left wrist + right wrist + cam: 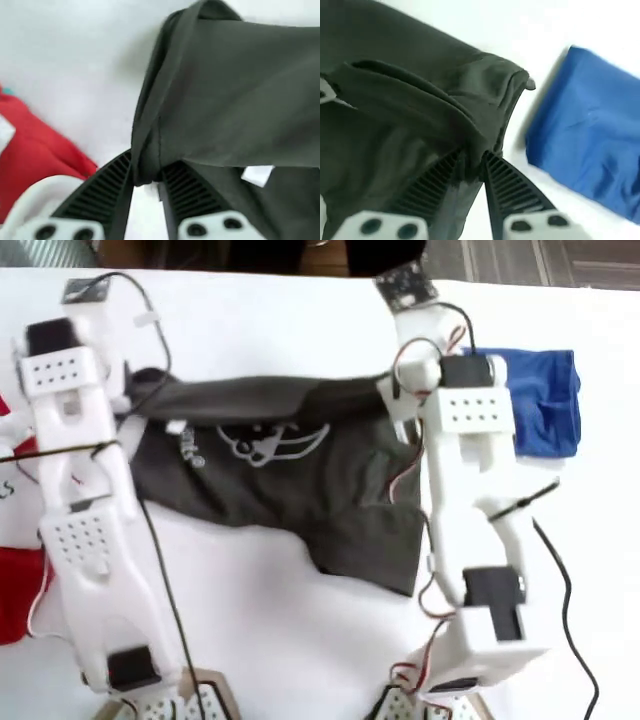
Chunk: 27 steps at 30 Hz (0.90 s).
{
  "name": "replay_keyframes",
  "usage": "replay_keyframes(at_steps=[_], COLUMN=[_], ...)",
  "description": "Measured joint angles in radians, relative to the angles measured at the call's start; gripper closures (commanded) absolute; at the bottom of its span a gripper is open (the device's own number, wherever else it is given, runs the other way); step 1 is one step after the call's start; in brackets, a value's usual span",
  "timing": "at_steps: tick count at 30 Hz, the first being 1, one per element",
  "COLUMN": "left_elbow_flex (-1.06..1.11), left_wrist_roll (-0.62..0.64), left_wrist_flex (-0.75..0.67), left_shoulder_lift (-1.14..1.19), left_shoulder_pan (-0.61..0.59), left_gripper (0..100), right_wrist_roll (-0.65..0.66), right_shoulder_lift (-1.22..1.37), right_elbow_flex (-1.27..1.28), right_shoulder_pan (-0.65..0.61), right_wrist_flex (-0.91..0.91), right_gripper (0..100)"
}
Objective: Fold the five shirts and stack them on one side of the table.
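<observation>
Over white table point(260, 640), left gripper point(147, 172) and right gripper point(471, 164) pinch dark shirt point(300, 475).

white print point(265, 443) on dark shirt point(340, 510), too blurred to read

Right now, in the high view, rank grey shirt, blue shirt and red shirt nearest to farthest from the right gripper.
1. grey shirt, held in the right gripper.
2. blue shirt, just beside it.
3. red shirt, far on the opposite side.
</observation>
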Motion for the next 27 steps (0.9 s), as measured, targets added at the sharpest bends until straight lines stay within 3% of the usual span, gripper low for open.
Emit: replay_keyframes(at_steps=[11, 19, 27], left_elbow_flex=[0.114, 0.199, 0.612], left_wrist_roll=[-0.089, -0.089, -0.115], left_wrist_flex=[0.0, 0.0, -0.054], left_shoulder_lift=[0.0, -0.081, -0.427], left_shoulder_pan=[-0.06, 0.015, 0.055], left_gripper=[97, 97, 97], right_wrist_roll=[0.003, 0.028, 0.029], right_shoulder_lift=[-0.519, -0.562, -0.577], right_elbow_flex=[0.671, 0.72, 0.72], right_shoulder_pan=[0.0, 0.0, 0.0], right_wrist_flex=[-0.216, -0.218, -0.195], right_gripper=[97.8, 97.8, 97.8])
